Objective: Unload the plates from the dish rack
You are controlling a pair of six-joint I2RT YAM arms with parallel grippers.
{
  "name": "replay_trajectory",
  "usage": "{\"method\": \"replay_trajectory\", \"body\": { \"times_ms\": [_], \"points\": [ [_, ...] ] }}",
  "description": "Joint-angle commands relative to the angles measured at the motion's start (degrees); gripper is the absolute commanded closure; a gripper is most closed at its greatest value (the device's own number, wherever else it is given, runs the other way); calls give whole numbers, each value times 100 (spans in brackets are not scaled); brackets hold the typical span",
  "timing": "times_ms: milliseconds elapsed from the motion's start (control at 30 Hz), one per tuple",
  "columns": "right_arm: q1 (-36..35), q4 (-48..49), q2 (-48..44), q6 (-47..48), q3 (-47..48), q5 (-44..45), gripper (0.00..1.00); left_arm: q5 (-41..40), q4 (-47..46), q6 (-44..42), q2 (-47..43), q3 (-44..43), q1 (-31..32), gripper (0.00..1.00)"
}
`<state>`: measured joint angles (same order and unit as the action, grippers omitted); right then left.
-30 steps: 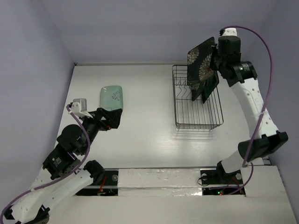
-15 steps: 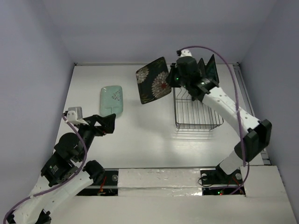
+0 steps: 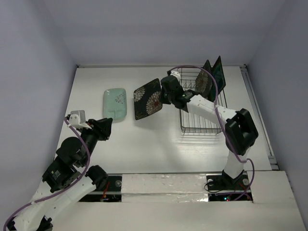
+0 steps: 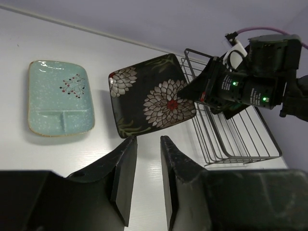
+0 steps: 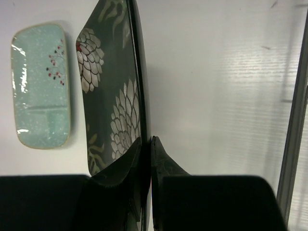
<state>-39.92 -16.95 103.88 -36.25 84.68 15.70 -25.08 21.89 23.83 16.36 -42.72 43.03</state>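
Well, left of the dish rack (image 3: 202, 103), the black flowered plate (image 3: 147, 98) hangs tilted above the table (image 3: 159, 144), just beside the mint plate (image 3: 115, 103). The right gripper (image 5: 147, 144), clamped on its rim, should probably level it and lower it clear of that neighbour. The left gripper (image 4: 147, 144) is narrow, holding nothing.

In the right wrist view the right gripper (image 5: 147, 142) is covering the near edge of the black flowered plate (image 5: 110, 110), and the picture's right edge is cutting the dish rack (image 5: 301, 96) down to a single wire. From above, the right arm (image 3: 207, 106) is hiding a band across the rack, and the standing plates (image 3: 208, 84) inside it are showing too small and too slanted for their patterns to be told.
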Motion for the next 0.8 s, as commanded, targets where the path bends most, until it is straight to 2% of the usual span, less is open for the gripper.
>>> {"method": "replay_trajectory", "body": {
  "times_ms": [0, 67, 100, 167, 400, 467, 500, 600, 767],
  "points": [
    [-77, 1387, -122, -497, -22, 143, 100, 12, -194, -46, 69, 53, -13, 77],
    [-77, 1484, -87, -515, -189, 135, 100, 3, -185, -46, 87, 44, -13, 74],
    [-129, 1484, -26, -549, -224, 143, 100, 3, -194, -46, 95, 44, -13, 66],
    [-130, 1501, 18, -602, -381, 205, 100, -32, -176, -28, 104, 44, -13, 57],
    [-183, 1554, 212, -752, -830, 170, 100, -58, -176, -2, 34, 53, -13, 41],
    [-183, 1546, 238, -735, -927, 82, 91, -50, -176, -2, 34, 62, -13, 39],
    [-183, 1502, 273, -691, -945, 21, 81, -50, -194, -10, 43, 62, -13, 38],
    [-183, 1326, 370, -638, -1023, -94, 69, -41, -203, -19, 78, 62, -13, 38],
    [-183, 984, 537, -497, -937, -15, 62, -85, -176, 7, 8, 62, -13, 37]
  ]
}}
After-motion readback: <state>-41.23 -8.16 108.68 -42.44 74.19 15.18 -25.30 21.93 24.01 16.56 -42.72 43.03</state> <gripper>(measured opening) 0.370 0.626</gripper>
